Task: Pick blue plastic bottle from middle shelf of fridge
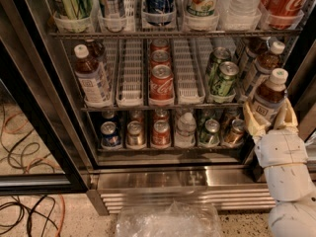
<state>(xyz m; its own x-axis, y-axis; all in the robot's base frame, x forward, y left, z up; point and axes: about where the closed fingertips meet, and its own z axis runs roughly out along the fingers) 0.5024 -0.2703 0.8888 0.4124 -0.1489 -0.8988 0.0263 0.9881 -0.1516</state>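
Note:
My gripper (269, 116) is at the right edge of the fridge (187, 179), in front of the right end of the middle shelf (131, 78). Its tan fingers (252, 121) are shut on the blue plastic bottle (269, 97), which has a white cap, a dark drink and a pale label. The bottle stands upright, held clear of the shelf front. A like bottle (92, 75) stands in the far left lane of the middle shelf. Two more (264, 62) stand in the right lane behind the held one.
Red cola cans (161, 80) and green cans (222, 78) fill the middle shelf lanes. Small cans and a water bottle (185, 130) sit on the lower rack. The dark door frame (37, 107) stands left. Crumpled plastic (168, 220) and cables (24, 211) lie on the floor.

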